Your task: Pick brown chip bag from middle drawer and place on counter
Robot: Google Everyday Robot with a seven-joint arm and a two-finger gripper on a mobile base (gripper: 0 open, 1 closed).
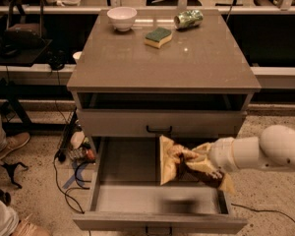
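The brown chip bag (179, 163) is dark brown with tan-yellow ends and hangs above the open middle drawer (132, 191), over its right half. My gripper (202, 161) comes in from the right on a white arm and is shut on the bag's right part, which it holds lifted off the drawer floor. The counter (162, 63) is the grey-brown top slab of the cabinet, above and behind the bag.
On the counter's far edge stand a white bowl (122, 17), a green-and-yellow sponge (158, 36) and a crushed green can (188, 19). The upper drawer front (160, 124) is closed. Cables and small items lie on the floor left of the cabinet. A person's shoe (10, 144) is at far left.
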